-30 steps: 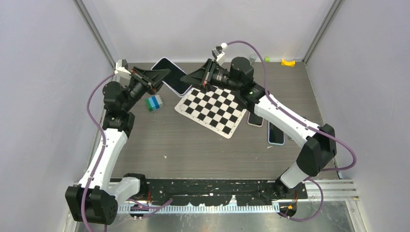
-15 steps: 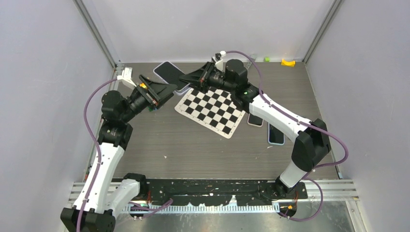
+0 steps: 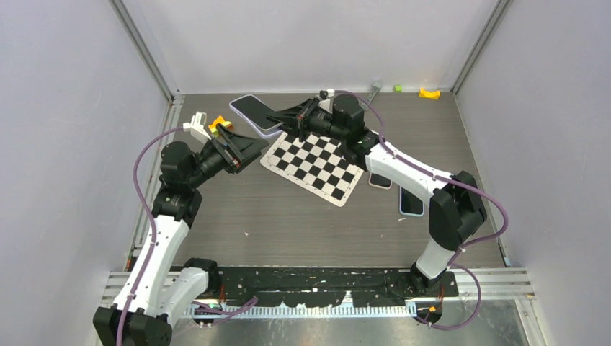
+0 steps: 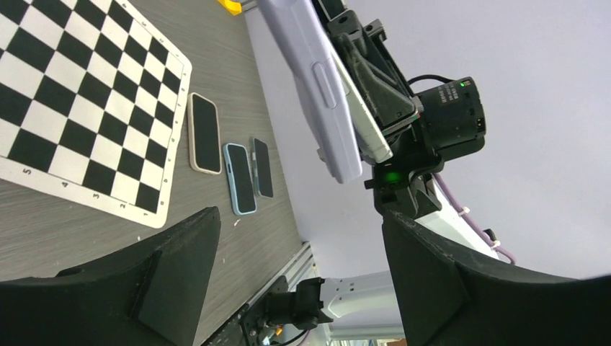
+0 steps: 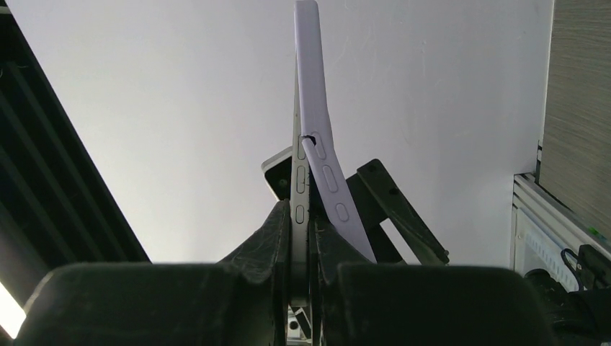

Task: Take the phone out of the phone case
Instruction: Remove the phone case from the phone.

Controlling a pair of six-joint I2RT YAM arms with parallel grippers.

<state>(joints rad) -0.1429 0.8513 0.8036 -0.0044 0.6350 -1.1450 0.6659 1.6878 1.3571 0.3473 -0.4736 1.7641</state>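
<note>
My right gripper (image 3: 279, 115) is shut on the phone (image 3: 252, 108) and holds it in the air over the table's far left. In the right wrist view my gripper (image 5: 302, 216) pinches the silver phone edge (image 5: 297, 180). The lavender phone case (image 5: 317, 137) bends away from that edge near the jaws and still wraps the far end. My left gripper (image 3: 258, 148) stands open, below and nearer than the phone, touching nothing. In the left wrist view, the case (image 4: 317, 79) and the phone (image 4: 364, 108) hang above my open left gripper (image 4: 302, 245).
A checkered mat (image 3: 313, 166) lies in the middle of the table. Beside its right edge lie phones (image 3: 380, 178), (image 3: 411, 202). A yellow piece (image 3: 429, 92) sits at the far right corner. An orange piece (image 3: 215, 128) shows beside the left wrist.
My left gripper has opened, let go of the case and drawn back toward the near side. The right gripper has kept the phone in about the same place.
</note>
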